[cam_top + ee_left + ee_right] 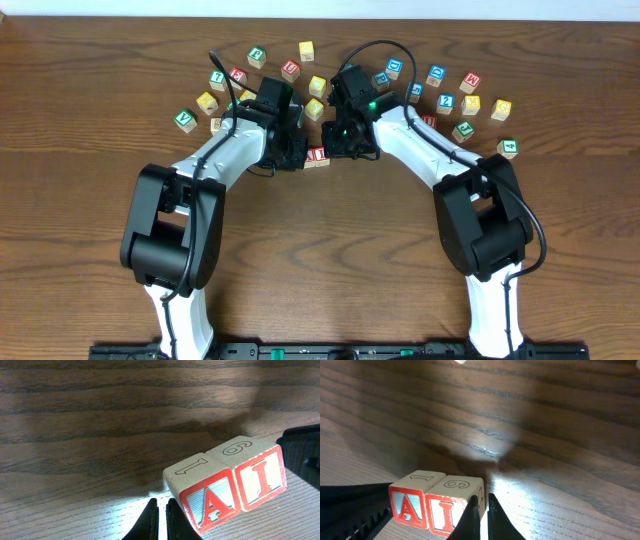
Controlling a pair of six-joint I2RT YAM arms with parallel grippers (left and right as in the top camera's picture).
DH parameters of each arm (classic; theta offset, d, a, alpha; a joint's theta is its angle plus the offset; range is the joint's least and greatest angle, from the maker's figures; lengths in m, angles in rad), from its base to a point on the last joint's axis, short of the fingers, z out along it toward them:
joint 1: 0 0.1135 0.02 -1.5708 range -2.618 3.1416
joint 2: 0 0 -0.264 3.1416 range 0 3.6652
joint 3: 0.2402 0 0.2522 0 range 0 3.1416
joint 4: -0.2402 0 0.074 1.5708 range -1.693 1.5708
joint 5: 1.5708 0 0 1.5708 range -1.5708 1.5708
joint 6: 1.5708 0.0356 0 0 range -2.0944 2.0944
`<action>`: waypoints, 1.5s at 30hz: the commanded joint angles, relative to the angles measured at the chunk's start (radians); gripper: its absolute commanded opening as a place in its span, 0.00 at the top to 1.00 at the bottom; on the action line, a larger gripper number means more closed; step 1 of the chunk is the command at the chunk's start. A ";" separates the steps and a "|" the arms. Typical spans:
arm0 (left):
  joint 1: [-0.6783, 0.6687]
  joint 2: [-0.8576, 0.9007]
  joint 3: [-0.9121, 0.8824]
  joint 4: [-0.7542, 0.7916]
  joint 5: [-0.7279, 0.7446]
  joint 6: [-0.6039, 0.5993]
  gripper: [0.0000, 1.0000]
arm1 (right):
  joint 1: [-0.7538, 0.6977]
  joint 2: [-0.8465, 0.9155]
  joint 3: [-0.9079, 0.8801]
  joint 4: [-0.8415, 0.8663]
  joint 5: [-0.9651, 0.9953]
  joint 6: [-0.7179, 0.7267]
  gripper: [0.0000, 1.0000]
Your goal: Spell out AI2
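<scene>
Nearest in the overhead view, the two arms rise from the near edge of the wooden table (320,270) and lean in toward each other at mid-table. Left gripper (161,506) first: fingers clenched to a sliver, nothing between them, tips hovering low just left of the A block (212,505). Right gripper (483,504), same story, pinched together and empty, its tips cutting across the right corner of the I block (447,512); whether they touch it, I can't tell.

And there's the pair: A block and I block side by side, faces flush, red letters facing up, A on the left. Outlined numerals show on their far faces. From above they sit mid-table between the two grippers, half hidden under the left gripper's dark body.

Farther back, an arc of other lettered cubes (306,50) in red, blue, green and yellow spreads along the far side. Several blue ones sit on the far right, but their characters are too small to read, so the 2 can't be picked out, and the wrists cover a few cubes.
</scene>
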 commanded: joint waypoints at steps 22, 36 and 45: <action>0.000 0.005 -0.008 0.005 0.005 0.010 0.92 | 0.049 0.023 -0.011 -0.032 -0.009 0.027 0.99; 0.000 0.005 -0.008 0.005 0.005 -0.002 0.92 | 0.046 0.023 -0.011 -0.019 -0.009 0.027 0.98; 0.002 0.005 -0.008 0.005 0.005 -0.002 0.92 | 0.041 0.023 -0.011 -0.021 -0.009 0.027 0.98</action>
